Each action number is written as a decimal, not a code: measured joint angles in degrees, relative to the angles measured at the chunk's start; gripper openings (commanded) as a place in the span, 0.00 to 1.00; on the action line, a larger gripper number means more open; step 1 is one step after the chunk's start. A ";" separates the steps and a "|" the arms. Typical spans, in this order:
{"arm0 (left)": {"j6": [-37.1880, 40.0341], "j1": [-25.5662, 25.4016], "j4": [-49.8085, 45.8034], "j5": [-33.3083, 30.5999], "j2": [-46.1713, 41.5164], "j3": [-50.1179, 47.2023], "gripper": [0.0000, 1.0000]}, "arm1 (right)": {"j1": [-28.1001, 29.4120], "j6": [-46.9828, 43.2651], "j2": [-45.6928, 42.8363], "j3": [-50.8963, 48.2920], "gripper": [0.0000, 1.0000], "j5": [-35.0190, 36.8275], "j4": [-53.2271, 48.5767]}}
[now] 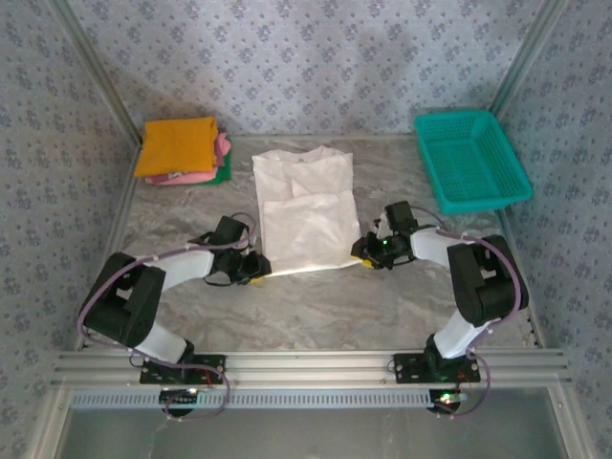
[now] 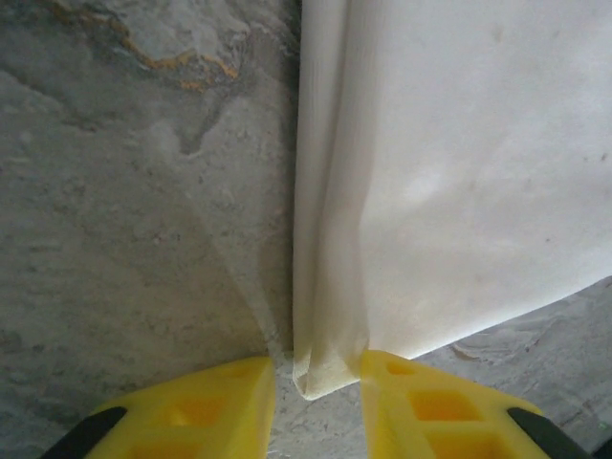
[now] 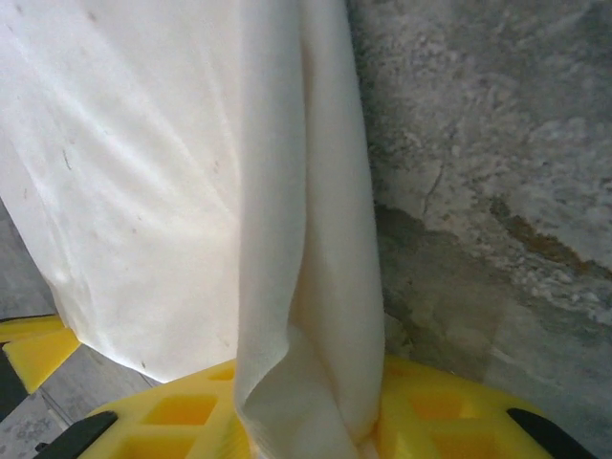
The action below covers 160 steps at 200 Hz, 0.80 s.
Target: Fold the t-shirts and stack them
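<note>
A white t-shirt (image 1: 304,206), folded into a long panel, lies flat in the middle of the table. My left gripper (image 1: 256,271) sits at its near left corner. In the left wrist view the gripper (image 2: 317,378) is open around that corner of the shirt (image 2: 459,172): the right finger (image 2: 430,406) touches the cloth, and a thin gap remains at the left finger (image 2: 201,411). My right gripper (image 1: 366,256) is at the near right corner. In the right wrist view the gripper (image 3: 311,402) is closing on a bunched fold of the shirt (image 3: 143,163). Folded orange, pink and green shirts (image 1: 177,145) are stacked at the back left.
A teal mesh basket (image 1: 469,158) stands at the back right. The marbled grey table (image 1: 316,306) is bordered by metal rails and patterned walls. Bare tabletop lies between the shirt's near edge and the arm bases.
</note>
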 measured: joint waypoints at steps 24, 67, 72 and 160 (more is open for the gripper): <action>0.42 -0.52 1.07 -0.13 1.25 1.95 0.34 | 0.00 0.02 0.04 0.20 0.29 0.00 0.26; 0.63 -1.18 5.03 0.13 4.20 4.52 0.33 | 0.00 0.70 0.42 0.31 0.24 0.00 1.14; 0.63 -1.22 5.22 0.11 4.50 4.52 0.32 | 0.00 0.70 0.42 0.31 0.23 0.00 1.16; 1.53 -1.20 4.72 -1.73 1.62 3.04 0.00 | 0.00 1.27 -0.48 0.28 0.00 0.22 0.83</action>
